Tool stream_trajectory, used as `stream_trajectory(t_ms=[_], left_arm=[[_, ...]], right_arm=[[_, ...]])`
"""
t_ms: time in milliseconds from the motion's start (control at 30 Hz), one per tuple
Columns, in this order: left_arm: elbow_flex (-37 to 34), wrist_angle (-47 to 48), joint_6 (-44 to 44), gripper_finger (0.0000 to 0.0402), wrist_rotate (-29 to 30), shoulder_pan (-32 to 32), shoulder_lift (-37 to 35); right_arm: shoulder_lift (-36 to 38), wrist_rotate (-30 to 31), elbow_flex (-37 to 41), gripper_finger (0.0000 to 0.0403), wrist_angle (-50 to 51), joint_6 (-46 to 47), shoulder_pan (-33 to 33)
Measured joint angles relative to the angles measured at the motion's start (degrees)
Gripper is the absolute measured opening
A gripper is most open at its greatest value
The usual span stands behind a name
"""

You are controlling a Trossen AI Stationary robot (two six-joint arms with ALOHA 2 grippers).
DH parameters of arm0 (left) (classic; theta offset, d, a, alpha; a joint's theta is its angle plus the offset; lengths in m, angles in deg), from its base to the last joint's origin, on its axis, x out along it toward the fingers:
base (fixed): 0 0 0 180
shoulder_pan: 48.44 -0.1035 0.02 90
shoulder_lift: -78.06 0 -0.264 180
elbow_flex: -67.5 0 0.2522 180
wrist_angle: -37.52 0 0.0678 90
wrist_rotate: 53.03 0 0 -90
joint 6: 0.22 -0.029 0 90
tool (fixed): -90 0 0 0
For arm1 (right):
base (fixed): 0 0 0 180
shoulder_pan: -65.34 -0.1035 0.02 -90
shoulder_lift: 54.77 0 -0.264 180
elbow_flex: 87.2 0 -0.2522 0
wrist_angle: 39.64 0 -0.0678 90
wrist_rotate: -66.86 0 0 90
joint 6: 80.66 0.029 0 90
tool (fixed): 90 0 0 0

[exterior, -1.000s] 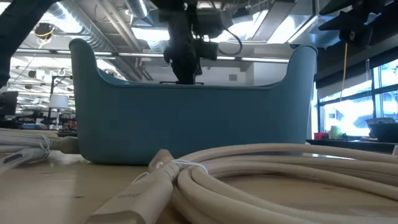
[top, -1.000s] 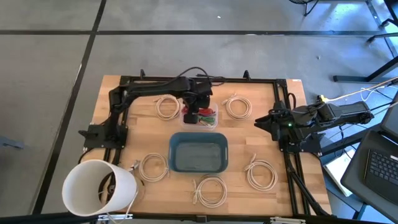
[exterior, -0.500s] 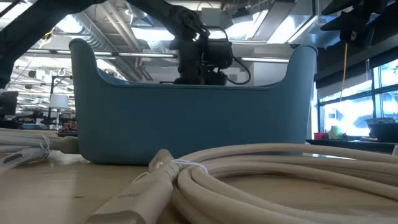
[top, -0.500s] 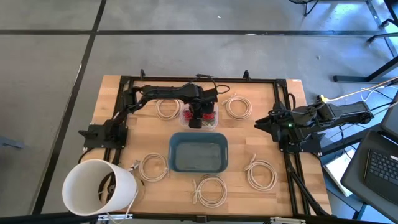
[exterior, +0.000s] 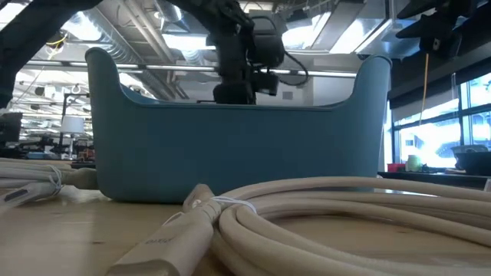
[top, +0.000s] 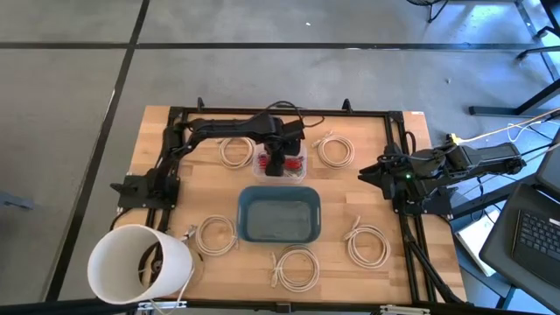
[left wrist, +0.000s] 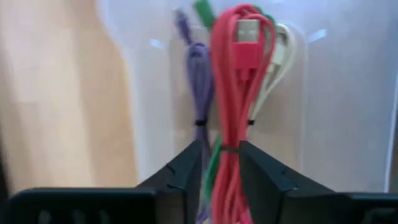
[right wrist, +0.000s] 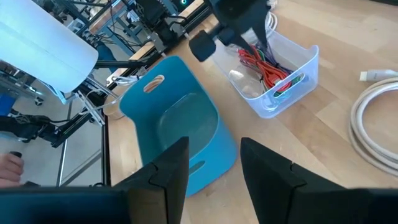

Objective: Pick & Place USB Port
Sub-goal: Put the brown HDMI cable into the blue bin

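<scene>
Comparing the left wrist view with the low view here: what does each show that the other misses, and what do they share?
Only the left wrist view shows the bundled red USB cable between the left end effector's open fingers, beside purple and white cables in the clear plastic tray. Only the low view shows the blue plastic bin and a coiled cream cable on the wooden table. Both show the left arm, seen lowered behind the bin in the low view.
</scene>
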Motion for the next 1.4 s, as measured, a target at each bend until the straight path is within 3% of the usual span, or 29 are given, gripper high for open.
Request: stream_trajectory(t_ms=[133, 267, 600, 733, 900, 1100, 1233, 1400], left_arm=[[0.0, 1.0, 0.8, 0.0126, 0.7, 0.0, -2.8], [0.0, 9.0, 3.7, 0.0142, 0.4, -0.3, -7.2], [-0.6, 14.9, 9.9, 0.0145, -0.9, -6.7, -18.9], [-5.8, 12.8, 11.7, 0.0145, -0.6, -11.3, -22.7], [-18.8, 11.5, 13.6, 0.0145, -1.4, -17.1, -26.5], [-32.1, 3.1, 15.5, 0.0145, -8.5, -22.6, -29.3], [-35.8, -3.0, 16.0, 0.0145, -9.9, -24.5, -29.4], [-37.0, -5.7, 15.9, 0.0148, -4.1, -26.0, -29.5]], right_arm=[[0.0, 0.0, 0.0, 0.0147, 0.0, 0.2, 0.0], [0.0, -0.5, 0.0, 0.0147, 0.0, 1.4, 0.0], [0.0, -1.0, 0.0, 0.0147, 0.1, 1.6, 0.0], [0.0, -3.0, 0.0, 0.0147, 0.1, 1.7, 0.0], [0.0, -4.3, 0.0, 0.0147, 0.1, 1.7, 0.0], [0.0, -4.3, 0.0, 0.0147, 0.1, 0.8, 0.0], [0.0, -4.3, 0.0, 0.0147, 0.1, 0.5, 0.0], [0.0, -4.3, 0.0, 0.0147, 0.1, 1.7, 0.0]])
